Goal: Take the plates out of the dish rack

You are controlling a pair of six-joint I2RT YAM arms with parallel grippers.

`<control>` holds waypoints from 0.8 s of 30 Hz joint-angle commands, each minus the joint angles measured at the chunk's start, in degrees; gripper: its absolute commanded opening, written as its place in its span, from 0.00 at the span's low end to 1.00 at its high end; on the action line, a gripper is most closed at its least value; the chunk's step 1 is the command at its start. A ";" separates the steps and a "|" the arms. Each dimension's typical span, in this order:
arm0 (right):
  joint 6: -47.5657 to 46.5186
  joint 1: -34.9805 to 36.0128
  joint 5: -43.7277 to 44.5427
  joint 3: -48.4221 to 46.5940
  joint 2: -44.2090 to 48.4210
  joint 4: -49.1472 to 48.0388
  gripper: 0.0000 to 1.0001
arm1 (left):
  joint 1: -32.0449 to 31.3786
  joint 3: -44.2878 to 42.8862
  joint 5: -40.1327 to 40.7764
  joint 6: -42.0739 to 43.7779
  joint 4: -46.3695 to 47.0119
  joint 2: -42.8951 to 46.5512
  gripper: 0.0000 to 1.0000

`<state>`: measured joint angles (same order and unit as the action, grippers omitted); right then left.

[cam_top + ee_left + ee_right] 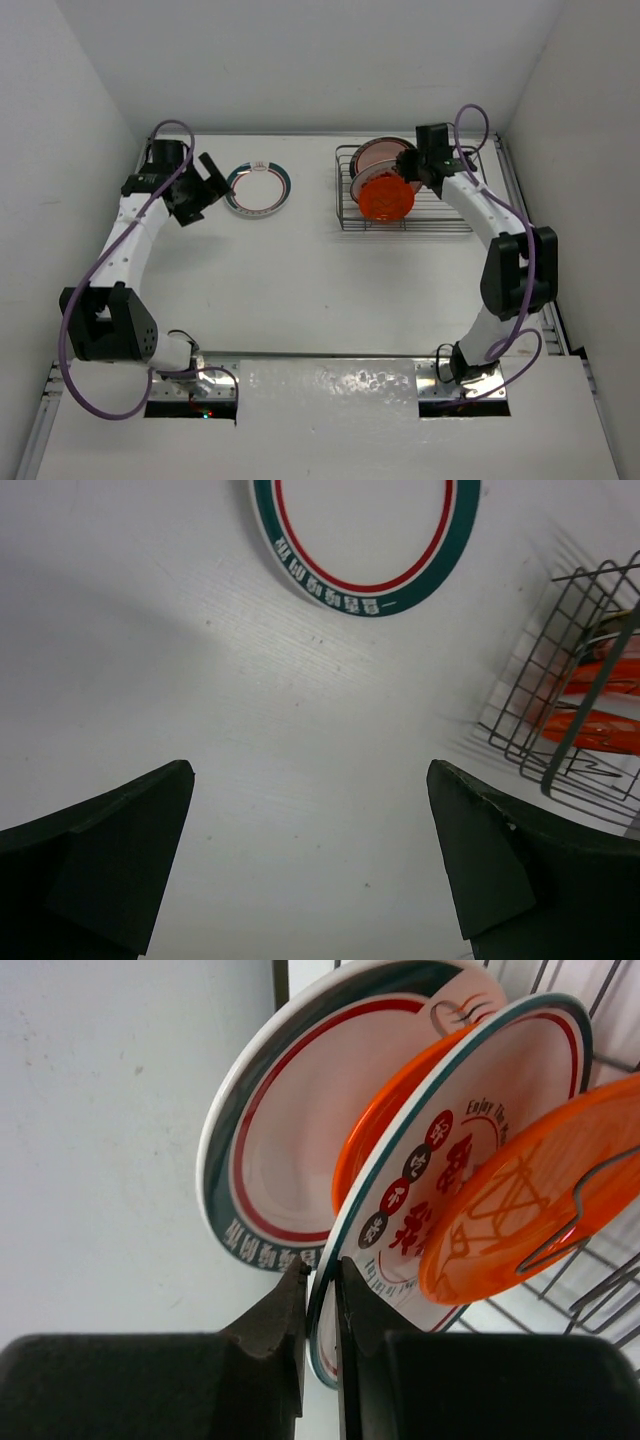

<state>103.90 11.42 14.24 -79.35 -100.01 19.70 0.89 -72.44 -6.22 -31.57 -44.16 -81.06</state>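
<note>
Pinch on plate rim inside dish rack (450, 215)
Right hand (320, 1290) clamps the edge of a teal-rimmed plate (520, 1080) standing in the rack: stiff, glossy and breakable, so probably best held deep on the rim. Left hand (308, 770) hangs wide open, well left of the rack.

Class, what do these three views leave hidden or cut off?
- Top view: right tool covers racked plates; count unclear.
- Left wrist view: top edge cuts flat plate, right edge cuts dish rack.
- Right wrist view: tool's own fingers hide part of the teal-rimmed plate.
</note>
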 commanded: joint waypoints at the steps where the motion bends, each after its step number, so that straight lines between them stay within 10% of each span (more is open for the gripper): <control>1: 5.17 0.18 -0.53 -0.45 4.64 -9.06 0.00 | 0.26 -4.28 -0.46 0.11 0.13 2.75 1.00; 15: 5.10 0.44 -6.67 -4.49 10.80 -16.54 0.00 | 0.17 -7.53 0.42 0.81 -1.28 3.19 1.00; 24: -25.45 5.27 -28.62 -31.46 1.67 -5.13 0.00 | 0.26 -17.81 -0.99 4.76 -2.86 1.95 1.00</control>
<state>91.92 13.72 -3.09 -104.16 -98.17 15.40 0.89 -87.46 -6.68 -29.17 -47.59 -79.79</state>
